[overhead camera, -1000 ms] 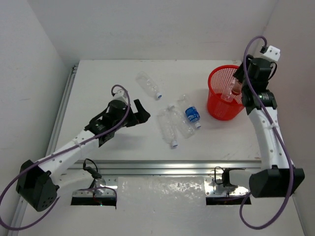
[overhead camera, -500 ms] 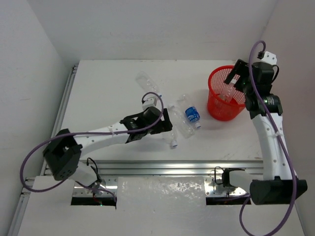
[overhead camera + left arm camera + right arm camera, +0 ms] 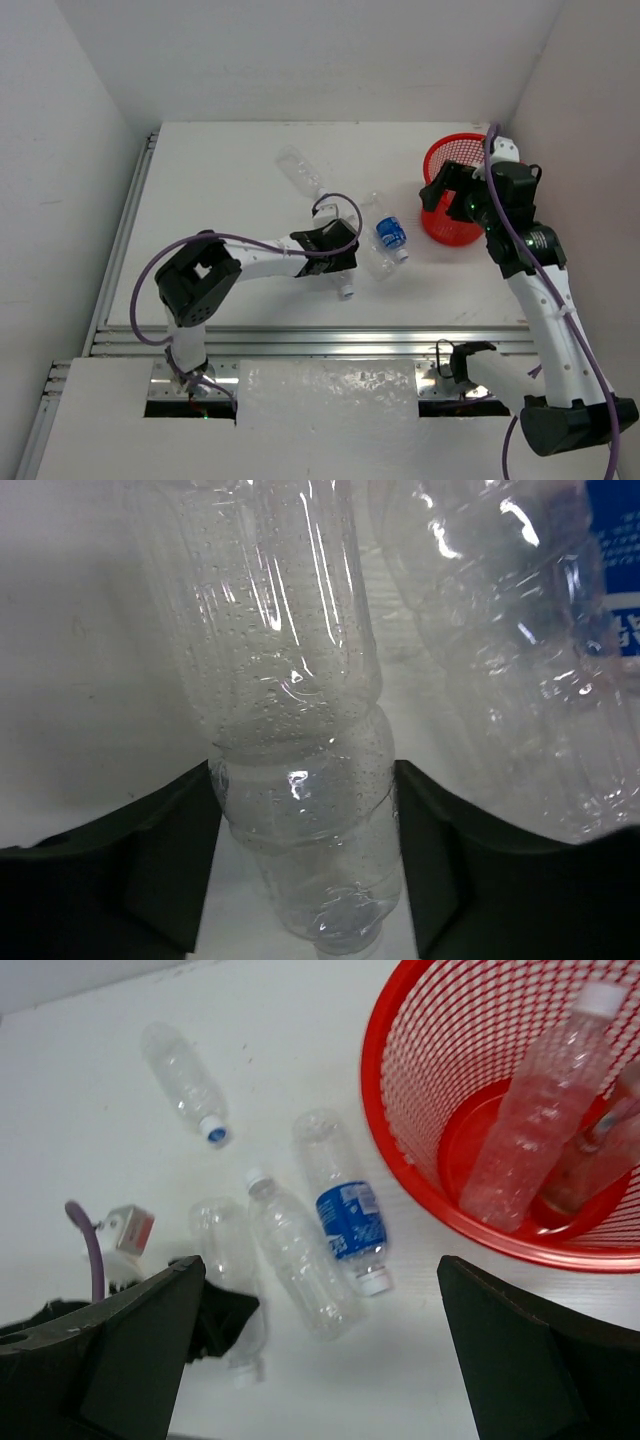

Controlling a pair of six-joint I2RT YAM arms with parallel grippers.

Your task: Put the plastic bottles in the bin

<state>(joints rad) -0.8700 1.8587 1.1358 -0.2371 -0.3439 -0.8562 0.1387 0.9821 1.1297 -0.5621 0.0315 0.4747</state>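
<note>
Two robot arms work over a white table (image 3: 220,180) scattered with plastic bottles, six in all: four lie on the tabletop and two are inside the single red mesh bin (image 3: 430,1060), which stands at the far right. At centre, the left gripper (image 3: 303,775) is down on a dimpled clear bottle (image 3: 290,650). Its two dark fingers (image 3: 165,870) press against opposite sides of the bottle's waist, narrowed to the bottle's width. That bottle lies on its side on the table, neck toward the near edge. Just to its right lies a second clear bottle (image 3: 300,1260), white cap pointing far. Close beside that is the blue-labelled bottle (image 3: 345,1205), white cap pointing near; it is the rightmost of the three and the nearest to the bin, but apart from it. The fourth, a clear bottle with a blue cap (image 3: 185,1080), lies alone farther back and to the left, well apart from the cluster. The right gripper (image 3: 450,195) hangs above the bin's left rim with its jaws spread wide and nothing between them. Inside the bin, a tall clear bottle with a white cap (image 3: 540,1120) stands tilted, base on the bin floor and cap up toward the rim. Beside it on the right is a bottle showing red (image 3: 600,1150), partly cut off by the frame edge.
</note>
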